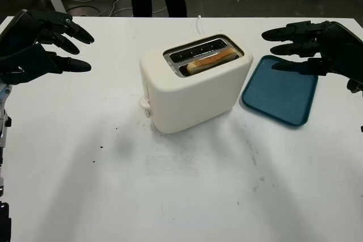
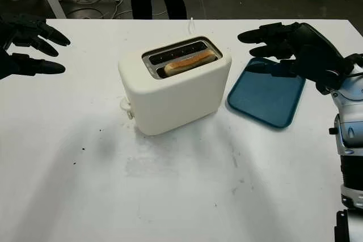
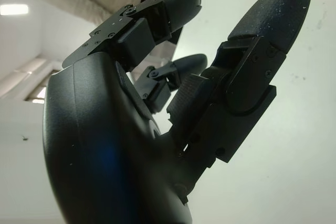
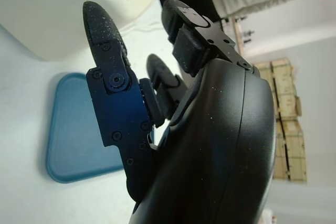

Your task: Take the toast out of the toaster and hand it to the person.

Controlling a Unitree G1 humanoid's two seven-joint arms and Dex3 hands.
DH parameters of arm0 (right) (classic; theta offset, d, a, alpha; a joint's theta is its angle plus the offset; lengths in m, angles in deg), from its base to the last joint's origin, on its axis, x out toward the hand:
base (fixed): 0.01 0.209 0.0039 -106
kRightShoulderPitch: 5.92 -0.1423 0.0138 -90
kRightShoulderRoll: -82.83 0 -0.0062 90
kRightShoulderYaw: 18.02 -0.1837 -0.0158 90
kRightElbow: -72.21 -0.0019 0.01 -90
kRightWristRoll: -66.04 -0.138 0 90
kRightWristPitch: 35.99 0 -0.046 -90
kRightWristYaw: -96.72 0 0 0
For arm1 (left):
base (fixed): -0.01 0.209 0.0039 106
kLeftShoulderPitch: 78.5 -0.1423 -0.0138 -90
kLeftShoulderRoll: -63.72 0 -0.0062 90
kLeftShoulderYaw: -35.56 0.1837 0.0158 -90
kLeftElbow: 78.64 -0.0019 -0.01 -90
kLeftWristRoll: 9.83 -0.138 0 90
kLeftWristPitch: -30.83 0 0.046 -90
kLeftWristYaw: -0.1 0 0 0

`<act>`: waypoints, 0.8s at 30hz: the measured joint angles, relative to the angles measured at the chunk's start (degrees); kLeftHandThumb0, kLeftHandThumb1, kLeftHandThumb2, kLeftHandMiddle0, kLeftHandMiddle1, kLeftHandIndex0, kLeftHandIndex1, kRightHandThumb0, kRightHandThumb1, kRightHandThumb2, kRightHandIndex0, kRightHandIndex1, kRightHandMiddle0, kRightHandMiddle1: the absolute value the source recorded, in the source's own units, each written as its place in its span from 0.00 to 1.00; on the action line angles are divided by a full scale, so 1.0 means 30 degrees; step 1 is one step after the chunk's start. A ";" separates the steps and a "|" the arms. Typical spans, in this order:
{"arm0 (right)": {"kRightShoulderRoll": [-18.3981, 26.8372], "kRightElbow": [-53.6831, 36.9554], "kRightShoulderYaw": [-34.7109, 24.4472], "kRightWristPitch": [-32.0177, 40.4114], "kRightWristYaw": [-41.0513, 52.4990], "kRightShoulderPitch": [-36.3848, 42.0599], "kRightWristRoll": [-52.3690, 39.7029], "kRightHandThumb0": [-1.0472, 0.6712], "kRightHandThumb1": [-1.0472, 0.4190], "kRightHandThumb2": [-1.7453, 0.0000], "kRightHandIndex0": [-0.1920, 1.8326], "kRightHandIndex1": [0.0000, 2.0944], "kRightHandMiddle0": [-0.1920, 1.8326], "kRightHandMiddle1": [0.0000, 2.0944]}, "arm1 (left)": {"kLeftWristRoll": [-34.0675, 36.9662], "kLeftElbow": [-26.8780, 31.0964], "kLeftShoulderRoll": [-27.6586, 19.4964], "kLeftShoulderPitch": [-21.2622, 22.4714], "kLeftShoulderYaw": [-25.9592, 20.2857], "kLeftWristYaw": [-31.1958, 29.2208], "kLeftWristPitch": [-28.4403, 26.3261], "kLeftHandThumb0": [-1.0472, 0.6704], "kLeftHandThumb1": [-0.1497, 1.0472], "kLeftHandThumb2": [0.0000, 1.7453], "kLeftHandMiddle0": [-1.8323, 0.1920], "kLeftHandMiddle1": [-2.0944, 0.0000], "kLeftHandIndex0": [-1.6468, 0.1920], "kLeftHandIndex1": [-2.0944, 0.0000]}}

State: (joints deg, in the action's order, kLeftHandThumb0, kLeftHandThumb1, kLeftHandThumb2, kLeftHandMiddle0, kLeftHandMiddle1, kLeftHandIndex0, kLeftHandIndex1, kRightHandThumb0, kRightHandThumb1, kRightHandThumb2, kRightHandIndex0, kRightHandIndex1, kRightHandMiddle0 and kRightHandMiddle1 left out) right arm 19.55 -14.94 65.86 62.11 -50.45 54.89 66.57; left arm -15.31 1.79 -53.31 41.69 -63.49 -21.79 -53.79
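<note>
Toast (image 1: 211, 60) sits in your cream toaster's (image 1: 193, 92) near slot, long axis along it. Left hand (image 1: 34, 46) and right hand (image 1: 317, 49) open, fingers apart, flanking it above the desk (image 1: 181, 196).

Toast (image 1: 211, 60) in toaster (image 1: 193, 92); tray (image 1: 281, 92) just right

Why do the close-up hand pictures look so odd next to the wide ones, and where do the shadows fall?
Eye views: even overhead light; the toaster casts a soft shadow on the table toward the camera, toast sharp. Left wrist view: the left hand looms dark against a bright, washed-out background. Right wrist view: the right hand looks oversized, with the blue tray and toaster soft behind it.
</note>
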 measured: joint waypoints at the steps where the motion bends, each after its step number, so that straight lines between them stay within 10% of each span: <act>1: -0.0085 0.0128 -0.0038 -0.0196 -0.0037 0.0008 -0.0042 0.26 0.15 1.00 0.44 0.02 0.42 0.00 | 0.0058 0.0001 0.0064 -0.0019 -0.0019 0.0000 -0.0041 0.00 0.67 0.00 0.51 0.61 0.44 0.70; 24: -0.0577 0.0409 -0.0341 -0.0235 -0.0272 0.0407 -0.0684 0.24 0.16 1.00 0.43 0.01 0.43 0.00 | 0.0255 -0.0147 0.0568 -0.0374 -0.0284 0.0057 0.0239 0.00 0.65 0.00 0.52 0.61 0.45 0.69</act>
State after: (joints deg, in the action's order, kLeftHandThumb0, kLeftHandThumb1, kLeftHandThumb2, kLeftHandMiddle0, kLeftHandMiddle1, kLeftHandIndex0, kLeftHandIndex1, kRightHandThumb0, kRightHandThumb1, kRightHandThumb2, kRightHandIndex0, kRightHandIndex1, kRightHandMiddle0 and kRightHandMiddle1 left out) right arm 17.82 -13.71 64.84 61.40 -51.26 56.11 64.52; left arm -14.55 1.35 -51.61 40.57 -64.35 -21.62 -53.07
